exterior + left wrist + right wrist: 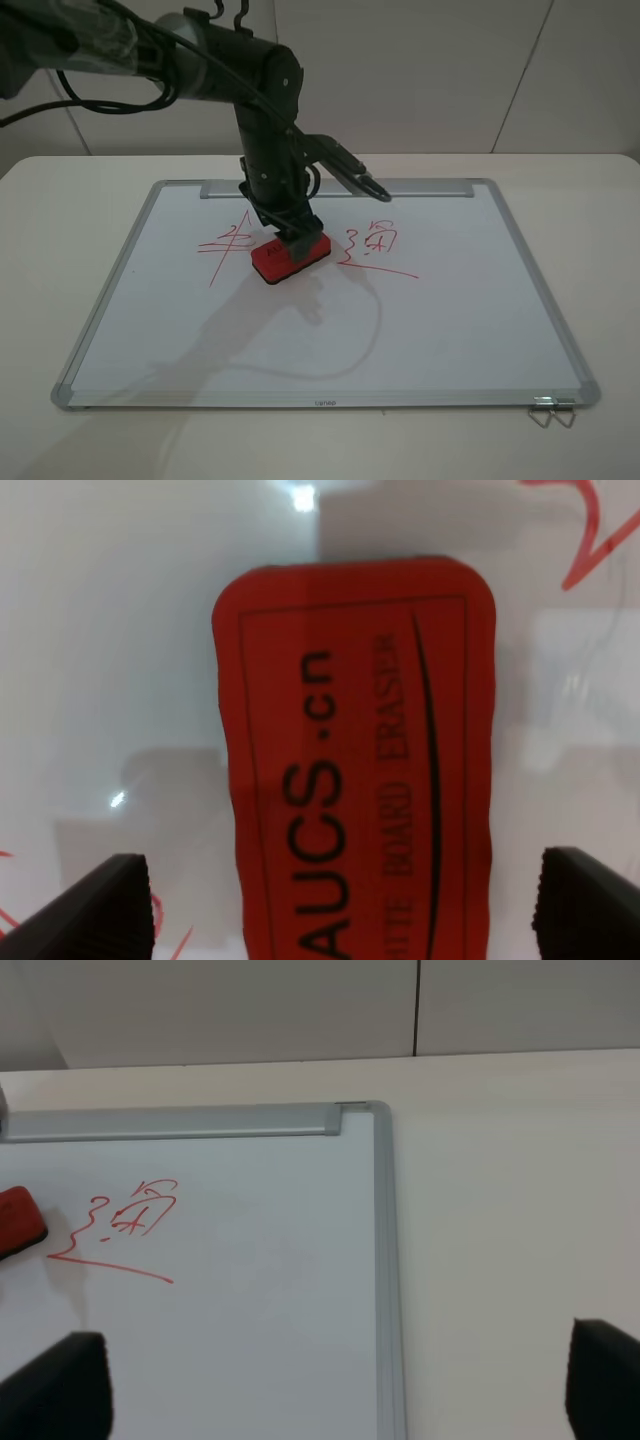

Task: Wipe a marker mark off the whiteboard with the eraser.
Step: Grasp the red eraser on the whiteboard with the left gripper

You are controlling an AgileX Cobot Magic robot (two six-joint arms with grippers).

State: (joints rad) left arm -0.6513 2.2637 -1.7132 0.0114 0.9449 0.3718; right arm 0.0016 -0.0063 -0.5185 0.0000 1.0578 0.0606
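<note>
The whiteboard [450, 320] lies flat on the table. On it rests the red eraser [290, 257] [360, 760], between two red scribbles. The marker mark [226, 244], horizontal strokes crossed by slanting ones, is just left of the eraser, clear of the arm. My left gripper [291, 230] [340, 910] hangs right over the eraser, open; its black fingertips [110, 910] stand off either long side with white board showing in the gaps. My right gripper [330, 1385] is open over the board's right side and out of the exterior view. The eraser's end [20, 1222] shows there too.
The other red scribble [375, 245] [135, 1215], with zigzag, box and underline, lies just right of the eraser. A grey tray strip [420, 188] runs along the board's far edge. Metal binder clips [550, 410] sit at its near right corner. Cream table [600, 250] surrounds the board.
</note>
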